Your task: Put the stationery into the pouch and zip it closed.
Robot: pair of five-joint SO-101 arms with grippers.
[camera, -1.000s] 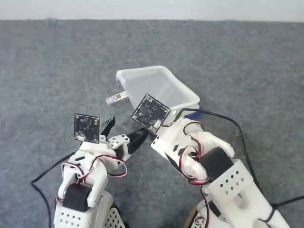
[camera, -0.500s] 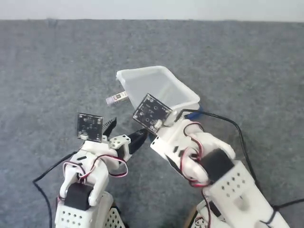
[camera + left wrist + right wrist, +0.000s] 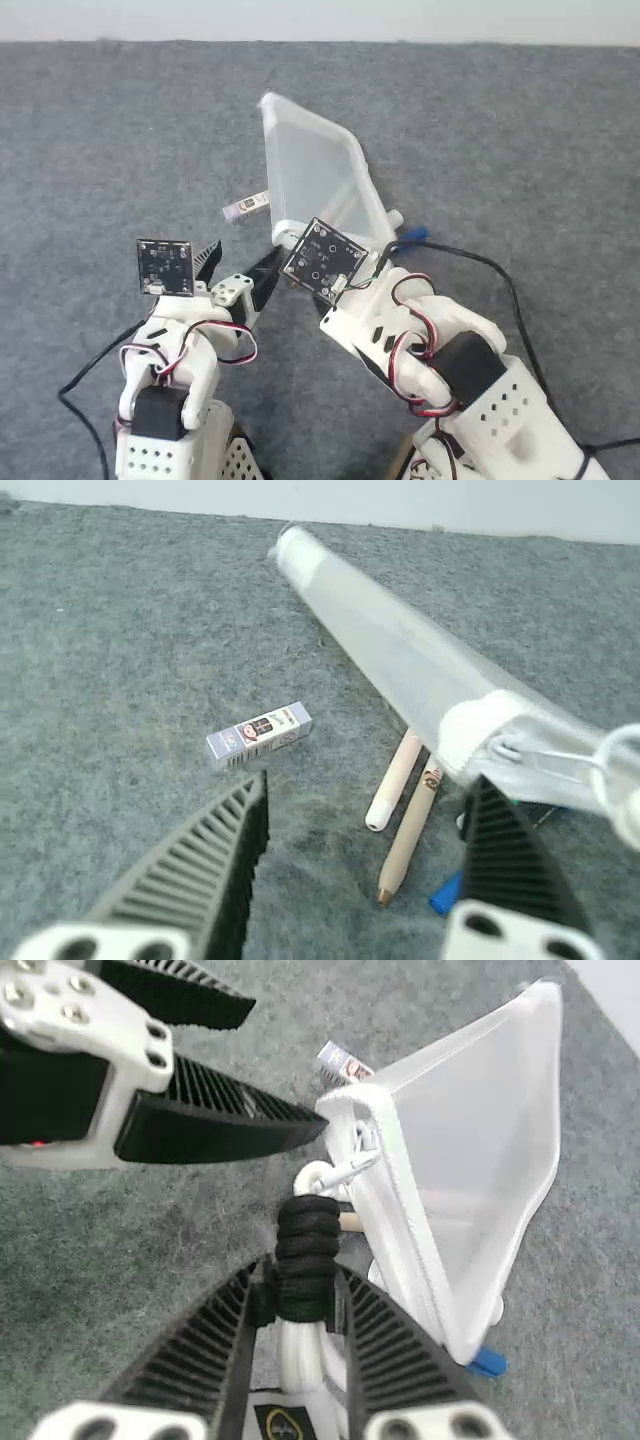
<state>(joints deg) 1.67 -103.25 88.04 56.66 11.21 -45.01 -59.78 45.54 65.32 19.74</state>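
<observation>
Two pencils [image 3: 410, 825] lie unpacked; the pouch [image 3: 315, 170] is gripped by its pull [image 3: 308, 1225] in the right hand [image 3: 300, 1280], so one should be taken by the open left hand [image 3: 368, 785].

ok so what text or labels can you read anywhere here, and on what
No text is readable.
small box: printed label, too small and blurred to read.
wooden pencil: dark mark on its barrel, too small to read.
yellow sticker: partly cut off, unreadable.
pouch: no print visible.
</observation>
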